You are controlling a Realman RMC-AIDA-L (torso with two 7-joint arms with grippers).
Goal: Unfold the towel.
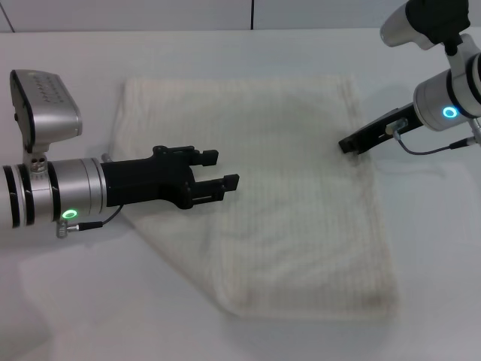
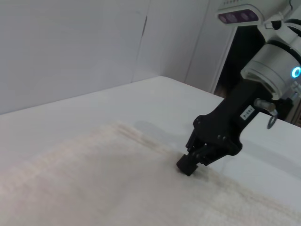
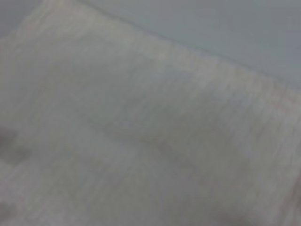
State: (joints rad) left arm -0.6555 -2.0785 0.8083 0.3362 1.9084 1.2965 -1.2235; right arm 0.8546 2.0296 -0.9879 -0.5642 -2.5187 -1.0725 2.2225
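- Towel (image 1: 278,195): cream-white terry, faint ribbed stripes, lying flat on the white table (image 1: 436,301), centre of the head view.
- Outline roughly four-sided; far edge straight, near-left side cut on a diagonal, near-right corner rounded and thicker, as of doubled layers there. Layer count not clear from above.
- Left gripper (image 1: 222,169): black, reaching in level from the robot's left, over the left part of the towel.
- Fingers (image 1: 229,181) spread, a clear gap between the two; nothing between them. Contact with the cloth under the fingers not determinable.
- Left arm's silver wrist section with green ring light sits over bare table just left of the towel's diagonal edge.
- Right gripper (image 1: 348,144): black, slanting down from the robot's right to the towel's right hem, upper half of that edge.
- From the left wrist view, right gripper (image 2: 188,165) tip pressed down onto the hemmed edge, fingers drawn close together at the tip. Cloth actually caught between them or only pressed: cannot tell.
- Right arm's silver wrist with blue ring light above bare table, right of the towel.
- Right wrist view: filled by towel (image 3: 141,141) surface at close range, strip of table (image 3: 225,28) beyond its edge; own fingers not seen.
- Left wrist view: towel (image 2: 94,188) in the foreground, hem running toward the right gripper, table (image 2: 141,103) beyond.
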